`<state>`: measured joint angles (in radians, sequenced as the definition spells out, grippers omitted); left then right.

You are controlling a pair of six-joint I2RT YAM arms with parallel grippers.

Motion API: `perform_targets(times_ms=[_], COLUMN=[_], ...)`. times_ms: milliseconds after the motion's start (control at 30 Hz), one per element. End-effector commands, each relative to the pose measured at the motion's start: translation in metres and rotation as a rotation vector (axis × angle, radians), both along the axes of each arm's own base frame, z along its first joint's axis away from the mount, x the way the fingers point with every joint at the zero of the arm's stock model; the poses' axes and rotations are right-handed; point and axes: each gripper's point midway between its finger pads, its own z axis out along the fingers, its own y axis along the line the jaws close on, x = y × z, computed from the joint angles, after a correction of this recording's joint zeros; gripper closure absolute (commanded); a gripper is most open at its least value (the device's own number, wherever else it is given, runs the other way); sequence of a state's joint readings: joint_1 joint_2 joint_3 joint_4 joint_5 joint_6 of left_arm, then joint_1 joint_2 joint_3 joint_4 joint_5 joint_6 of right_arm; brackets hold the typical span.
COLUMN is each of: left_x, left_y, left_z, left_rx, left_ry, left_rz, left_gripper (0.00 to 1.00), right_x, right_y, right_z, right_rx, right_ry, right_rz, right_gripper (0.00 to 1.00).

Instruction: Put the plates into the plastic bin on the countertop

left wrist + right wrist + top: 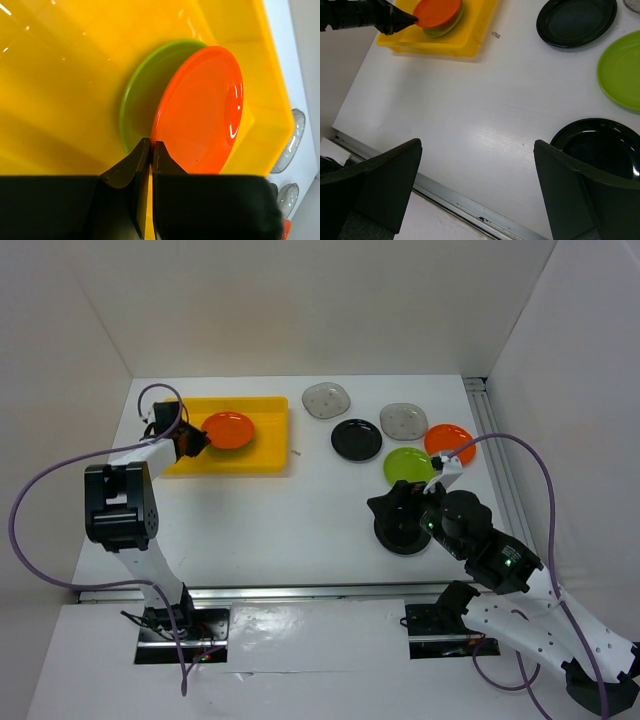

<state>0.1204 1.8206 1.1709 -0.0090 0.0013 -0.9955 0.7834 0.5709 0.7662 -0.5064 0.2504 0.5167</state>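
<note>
White countertop [470, 100]; right hand [477, 145] half hides one black plate [595, 145].

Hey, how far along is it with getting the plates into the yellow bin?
One lime green plate lies in the yellow bin. The left end effector holds an orange plate by its rim over it. Six are left on the countertop; the open right end effector is near one black plate.

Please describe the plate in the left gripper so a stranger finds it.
Find the yellow bin on the left of the table. There the left gripper pinches the rim of an orange plate tilted over a green plate. The other orange plate lies outside.
</note>
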Motion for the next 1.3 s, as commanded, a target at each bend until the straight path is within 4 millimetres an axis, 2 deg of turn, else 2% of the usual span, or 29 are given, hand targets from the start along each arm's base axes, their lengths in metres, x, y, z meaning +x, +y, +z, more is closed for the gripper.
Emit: perform_targets(times_ms=[0, 33, 67, 100, 167, 233, 267, 333, 367, 400, 433, 467, 500, 533, 567, 600, 633, 700, 733, 767, 800, 833, 900, 933, 1000, 1067, 1133, 1167, 1267], left_x=[0.010, 0.010, 0.007, 0.007, 0.009, 0.006, 0.000, -0.006, -0.012, -0.020, -0.026, -0.029, -0.036, -0.049, -0.063, -0.070, -0.091, -0.117, -0.136, -0.148, -0.155, -0.168, -0.185, -0.190, -0.206, -0.224, -0.227, -0.232, -0.228], left_y=[-0.001, -0.001, 0.003, 0.003, 0.006, 0.000, -0.001, -0.019, -0.029, -0.059, -0.076, -0.096, -0.120, -0.162, -0.183, -0.210, -0.251, -0.288, -0.318, -0.330, -0.341, -0.363, -0.380, -0.390, -0.419, -0.439, -0.452, -0.456, -0.465], left_z=[0.023, 0.023, 0.029, 0.035, 0.069, 0.091, 0.114, 0.140, 0.146, 0.169, 0.171, 0.171, 0.166, 0.159, 0.138, 0.131, 0.119, 0.077, 0.069, 0.042, 0.034, 0.034, 0.016, 0.002, 0.001, -0.013, -0.018, -0.033, -0.042], left_rx=[-0.018, -0.018, -0.018, -0.016, 0.012, 0.019, 0.046, 0.070, 0.082, 0.088, 0.094, 0.086, 0.069, 0.047, 0.031, -0.002, -0.028, -0.052, -0.064, -0.062, -0.065, -0.095, -0.122, -0.127, -0.121, -0.119, -0.120, -0.127, -0.145], left_ry=[-0.063, -0.063, -0.065, -0.079, -0.155, -0.207, -0.255, -0.318, -0.333, -0.396, -0.393, -0.396, -0.387, -0.377, -0.341, -0.360, -0.352, -0.277, -0.282, -0.238, -0.235, -0.254, -0.226, -0.202, -0.211, -0.185, -0.181, -0.142, -0.125], left_rz=[-0.029, -0.029, -0.020, -0.020, -0.018, -0.029, -0.026, -0.065, -0.085, -0.146, -0.183, -0.226, -0.303, -0.402, -0.464, -0.547, -0.653, -0.769, -0.846, -0.883, -0.912, -0.965, -1.023, -1.055, -1.132, -1.198, -1.218, -1.229, -1.226], left_gripper=[0.85, 0.71, 0.38, 0.32, 0.27, 0.20, 0.17, 0.14, 0.11, 0.09, 0.03, 0.03, 0.00, 0.00, 0.00, 0.00, 0.00, 0.00, 0.00, 0.00, 0.00, 0.00, 0.00, 0.00, 0.00, 0.00, 0.00, 0.00, 0.02], right_x=[0.002, 0.002, 0.002, 0.000, -0.002, -0.003, -0.003, -0.002, -0.002, -0.001, 0.002, 0.004, 0.005, 0.008, 0.009, 0.008, 0.008, 0.008, 0.007, 0.007, 0.007, 0.008, 0.008, 0.010, 0.012, 0.012, 0.011, 0.010, 0.006], right_y=[0.006, 0.005, 0.008, 0.006, 0.007, 0.006, 0.006, 0.004, 0.004, 0.003, -0.002, -0.005, -0.008, -0.016, -0.020, -0.025, -0.028, -0.039, -0.043, -0.053, -0.059, -0.065, -0.083, -0.085, -0.093, -0.093, -0.091, -0.088, -0.086], right_z=[0.010, 0.010, 0.013, 0.016, 0.018, 0.021, 0.021, 0.021, 0.021, 0.021, 0.019, 0.019, 0.022, 0.022, 0.025, 0.032, 0.035, 0.046, 0.049, 0.054, 0.055, 0.057, 0.058, 0.054, 0.054, 0.054, 0.054, 0.057, 0.058], right_rx=[0.039, 0.030, 0.042, 0.051, 0.067, 0.073, 0.073, 0.072, 0.072, 0.070, 0.058, 0.054, 0.062, 0.049, 0.043, 0.049, 0.041, 0.034, 0.039, 0.027, 0.015, 0.025, -0.001, -0.008, -0.022, -0.023, -0.021, -0.009, 0.007], right_ry=[-0.031, -0.037, -0.043, -0.066, -0.079, -0.085, -0.085, -0.087, -0.087, -0.089, -0.088, -0.091, -0.090, -0.092, -0.094, -0.094, -0.092, -0.100, -0.097, -0.102, -0.102, -0.096, -0.082, -0.069, -0.068, -0.068, -0.065, -0.072, -0.081], right_rz=[0.009, 0.012, 0.025, 0.028, 0.038, 0.038, 0.038, 0.029, 0.029, 0.017, -0.011, -0.030, -0.053, -0.094, -0.113, -0.134, -0.148, -0.188, -0.209, -0.252, -0.278, -0.313, -0.403, -0.427, -0.472, -0.472, -0.462, -0.441, -0.410], right_gripper=[0.00, 0.00, 0.00, 0.00, 0.00, 0.00, 0.00, 0.00, 0.00, 0.00, 0.00, 0.00, 0.00, 0.00, 0.00, 0.00, 0.00, 0.00, 0.00, 0.00, 0.00, 0.00, 0.00, 0.00, 0.00, 0.00, 0.00, 0.00, 0.00])
